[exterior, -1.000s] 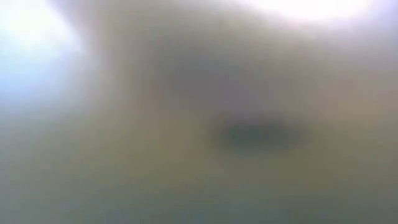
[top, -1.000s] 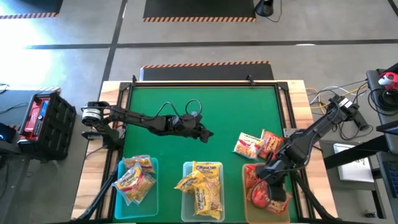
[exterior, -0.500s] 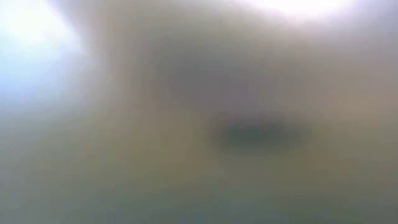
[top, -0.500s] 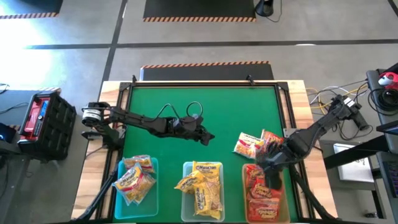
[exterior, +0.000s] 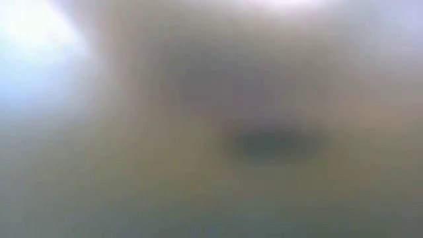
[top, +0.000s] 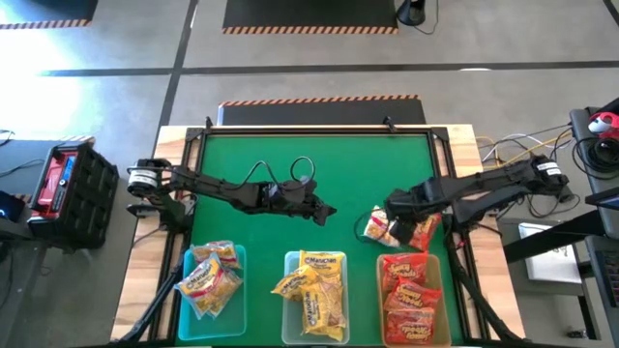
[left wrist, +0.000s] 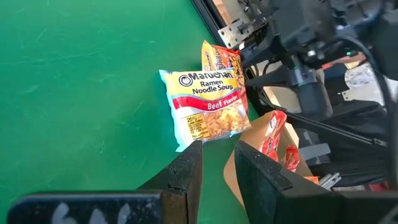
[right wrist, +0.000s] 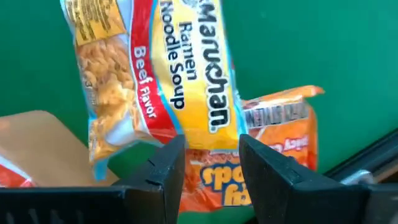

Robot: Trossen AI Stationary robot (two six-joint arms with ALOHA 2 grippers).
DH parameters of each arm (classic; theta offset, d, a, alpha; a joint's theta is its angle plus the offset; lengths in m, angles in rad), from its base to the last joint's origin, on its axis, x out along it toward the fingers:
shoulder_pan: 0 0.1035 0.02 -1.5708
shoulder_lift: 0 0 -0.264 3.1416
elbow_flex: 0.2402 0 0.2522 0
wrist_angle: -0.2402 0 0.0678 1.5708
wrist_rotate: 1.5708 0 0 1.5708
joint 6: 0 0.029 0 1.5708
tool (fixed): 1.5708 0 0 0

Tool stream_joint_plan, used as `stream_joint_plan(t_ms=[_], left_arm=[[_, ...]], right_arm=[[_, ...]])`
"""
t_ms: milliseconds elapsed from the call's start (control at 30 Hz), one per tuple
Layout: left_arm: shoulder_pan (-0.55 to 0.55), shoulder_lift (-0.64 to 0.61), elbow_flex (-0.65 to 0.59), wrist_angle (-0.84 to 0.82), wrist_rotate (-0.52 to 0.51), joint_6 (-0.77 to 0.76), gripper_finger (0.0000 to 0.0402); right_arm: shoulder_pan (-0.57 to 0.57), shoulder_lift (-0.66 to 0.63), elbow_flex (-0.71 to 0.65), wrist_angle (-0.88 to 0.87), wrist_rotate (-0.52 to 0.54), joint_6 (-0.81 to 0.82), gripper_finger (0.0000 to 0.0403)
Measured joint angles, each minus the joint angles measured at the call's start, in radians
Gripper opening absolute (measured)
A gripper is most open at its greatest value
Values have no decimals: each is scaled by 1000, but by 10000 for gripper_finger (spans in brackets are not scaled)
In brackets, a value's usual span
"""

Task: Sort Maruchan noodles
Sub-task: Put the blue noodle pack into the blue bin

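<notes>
Two Maruchan noodles packets lie flat on the green mat: a yellow Beef Flavor one (top: 377, 228) (right wrist: 155, 68) (left wrist: 205, 102) and, partly under it, an orange-red one (top: 424, 230) (right wrist: 273, 146). My right gripper (top: 392, 215) (right wrist: 210, 163) hangs over them, pointing down, open, nothing between its fingers. My left gripper (top: 327, 212) (left wrist: 217, 167) hovers mid-mat to their left, fingers a little apart and open on nothing. Three bins stand along the near edge: orange-yellow packets (top: 211, 278), yellow packets (top: 314, 293), red packets (top: 409, 300).
The right bin's rim (top: 379, 290) lies just near-side of the loose packets. A black crate (top: 63, 184) stands off the table's left; cables and gear (top: 580, 145) off its right. The mat's far half (top: 319, 155) is bare green.
My right gripper has swung from above the red bin toward the far edge and a little left, and has turned, now pointing down over the two loose packets. The red packets in that bin lie uncovered.
</notes>
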Motion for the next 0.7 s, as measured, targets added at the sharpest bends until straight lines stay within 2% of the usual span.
stream_joint_plan(t_ms=[200, 433, 700], left_arm=[[0, 0, -1, 1, 0, 0, 77], [0, 0, -1, 2, 1, 0, 77], [-18, 0, -1, -3, 30, -7, 77]], right_arm=[[-27, 30, -65, 127, -102, -35, 138], [-31, 114, -72, 394, -105, -52, 138], [-92, 292, -71, 735, -105, -107, 138]])
